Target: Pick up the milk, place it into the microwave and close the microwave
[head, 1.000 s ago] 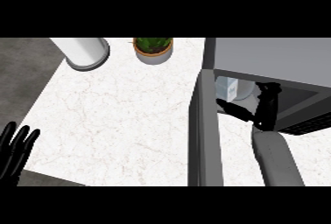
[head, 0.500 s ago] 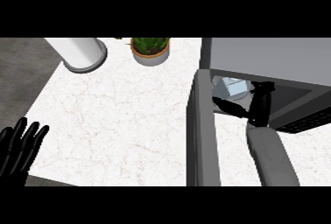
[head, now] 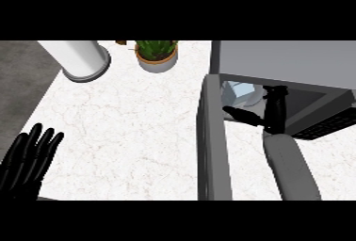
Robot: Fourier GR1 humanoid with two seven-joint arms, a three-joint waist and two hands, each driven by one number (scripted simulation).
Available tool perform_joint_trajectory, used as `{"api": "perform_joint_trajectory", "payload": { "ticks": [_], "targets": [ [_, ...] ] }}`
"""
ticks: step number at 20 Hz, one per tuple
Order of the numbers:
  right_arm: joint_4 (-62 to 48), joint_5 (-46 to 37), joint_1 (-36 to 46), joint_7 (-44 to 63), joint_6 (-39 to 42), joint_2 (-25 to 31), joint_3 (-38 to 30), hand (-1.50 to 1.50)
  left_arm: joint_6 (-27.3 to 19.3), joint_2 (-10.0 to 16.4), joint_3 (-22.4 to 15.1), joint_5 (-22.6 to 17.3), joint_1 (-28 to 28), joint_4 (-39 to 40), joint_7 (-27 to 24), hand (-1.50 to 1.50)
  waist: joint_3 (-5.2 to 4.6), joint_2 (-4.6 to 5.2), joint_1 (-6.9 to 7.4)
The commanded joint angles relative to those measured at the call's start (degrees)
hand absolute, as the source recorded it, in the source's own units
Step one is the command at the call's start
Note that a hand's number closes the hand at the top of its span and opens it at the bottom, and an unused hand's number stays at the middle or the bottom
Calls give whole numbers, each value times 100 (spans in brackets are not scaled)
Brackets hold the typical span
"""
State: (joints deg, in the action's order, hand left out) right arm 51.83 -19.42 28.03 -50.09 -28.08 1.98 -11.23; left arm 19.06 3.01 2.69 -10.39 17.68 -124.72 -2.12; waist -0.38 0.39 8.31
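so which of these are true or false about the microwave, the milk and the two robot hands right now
1. The microwave door is open. True.
2. The milk stands on the counter beside the plant. False: it sits inside the microwave.
3. The right robot hand is curled round the milk. False: its fingers are straight and it holds nothing.
4. The left robot hand rests open at the lower left, fingers up. True.
5. The plant stands right of the white cylinder. True.
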Motion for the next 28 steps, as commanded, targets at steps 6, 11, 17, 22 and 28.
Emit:
{"api": "perform_joint_trajectory", "payload": {
  "ticks": [6, 11, 17, 22, 28],
  "targets": [
    [-1091, 468, 825, 1267, 779, 233, -397, -150, -200, -100, -125, 296, -163, -36, 84, -150, 60, 207, -88],
    [-1255, 553, 820, 1216, 949, 56, -320, -150, -138, -140, -324, 452, -176, 237, 33, -150, 48, 176, -235],
    [-1314, 899, 625, 957, 1811, 197, -300, -150, -101, -205, -580, 488, -243, 381, 164, -150, 52, 130, -441],
    [-1382, 1187, 457, 839, 2339, 72, -263, -150, 142, -99, -670, 491, -339, 690, -10, -150, 37, 68, -601],
    [-1321, 1337, 361, 829, 2593, 16, -242, -150, 491, 42, -1193, 794, -481, 1070, 3, 150, 34, 4, -764]
  ]
}}
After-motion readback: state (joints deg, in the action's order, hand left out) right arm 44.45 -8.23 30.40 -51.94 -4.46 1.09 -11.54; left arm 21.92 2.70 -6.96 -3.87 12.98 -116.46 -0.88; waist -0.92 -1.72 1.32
